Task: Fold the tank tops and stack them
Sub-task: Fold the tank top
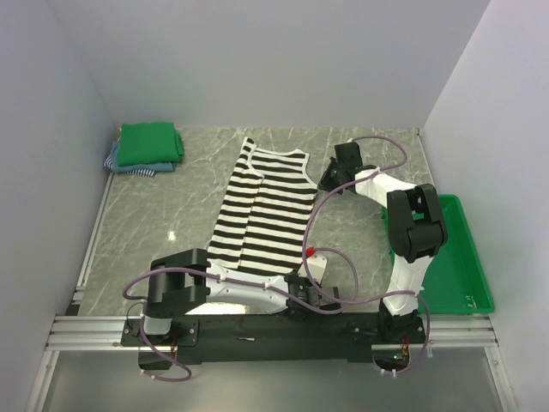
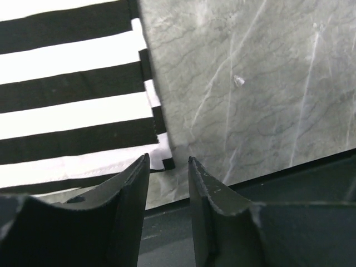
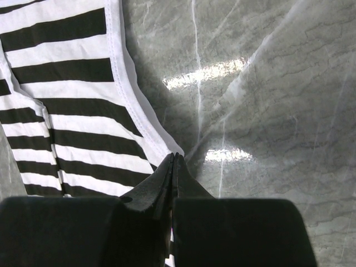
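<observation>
Left gripper (image 2: 168, 160) beside striped tank top (image 1: 257, 215) lying lengthwise, straps (image 1: 274, 155) pointing away

The striped tank top (image 1: 262, 210) is looking like soft matt knit cloth with a smooth white binding on its edges, and the folded green tank top (image 1: 150, 143) is showing the same dull fabric look. The table (image 1: 171, 215) is coming across as glossy marble-pattern stuff throwing back glare, while the green tray (image 1: 467, 257) is reading as smooth, slightly shiny plastic. The fingers (image 2: 125, 206) of the left gripper (image 2: 168, 161) are looking like matt black plastic, and the near rail (image 1: 86, 330) is looking like pale bare metal.
</observation>
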Controlling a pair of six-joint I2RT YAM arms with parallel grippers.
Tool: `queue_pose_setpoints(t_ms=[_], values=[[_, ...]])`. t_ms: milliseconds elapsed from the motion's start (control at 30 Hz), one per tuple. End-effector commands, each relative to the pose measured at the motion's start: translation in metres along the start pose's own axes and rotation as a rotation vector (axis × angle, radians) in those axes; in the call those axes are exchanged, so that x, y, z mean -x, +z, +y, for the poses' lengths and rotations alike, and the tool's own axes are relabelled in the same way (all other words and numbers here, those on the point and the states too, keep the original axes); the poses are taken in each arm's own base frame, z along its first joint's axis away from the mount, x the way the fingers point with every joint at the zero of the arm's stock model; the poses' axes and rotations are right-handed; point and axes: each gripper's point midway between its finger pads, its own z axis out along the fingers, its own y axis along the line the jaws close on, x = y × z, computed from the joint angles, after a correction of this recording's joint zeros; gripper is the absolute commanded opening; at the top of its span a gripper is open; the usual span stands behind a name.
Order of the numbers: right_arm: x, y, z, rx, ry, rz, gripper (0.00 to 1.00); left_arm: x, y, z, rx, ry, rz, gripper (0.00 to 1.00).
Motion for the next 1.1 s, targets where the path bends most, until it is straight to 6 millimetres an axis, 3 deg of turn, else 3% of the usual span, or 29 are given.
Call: queue_pose_setpoints(t_ms=[0, 133, 567, 633, 733, 767, 800, 1067], values=[[0.012, -0.012, 0.017, 0.051, -0.012, -0.043, 0.00, 0.016, -0.010, 0.004, 0.044, -0.013, -0.065, 0.39], [0.012, -0.011, 0.015, 0.050, -0.008, -0.040, 0.00, 0.021, -0.012, 0.006, 0.063, -0.012, -0.087, 0.36], [0.010, -0.010, 0.016, 0.054, -0.006, -0.034, 0.00, 0.006, 0.005, 0.003, 0.078, 0.027, -0.056, 0.31], [0.009, -0.010, 0.016, 0.054, -0.007, -0.034, 0.00, 0.004, 0.007, 0.005, 0.086, 0.031, -0.054, 0.26], [0.009, -0.009, 0.013, 0.045, -0.004, -0.034, 0.00, 0.004, 0.006, 0.005, 0.082, 0.027, -0.053, 0.10], [0.010, -0.010, 0.012, 0.042, -0.005, -0.035, 0.00, 0.004, 0.005, 0.005, 0.077, 0.029, -0.054, 0.02], [0.010, -0.010, 0.012, 0.041, -0.005, -0.036, 0.00, 0.005, 0.004, 0.004, 0.073, 0.028, -0.056, 0.01], [0.023, -0.019, 0.004, 0.004, -0.006, -0.071, 0.00, 0.029, -0.031, -0.022, -0.126, -0.030, -0.117, 0.01]])
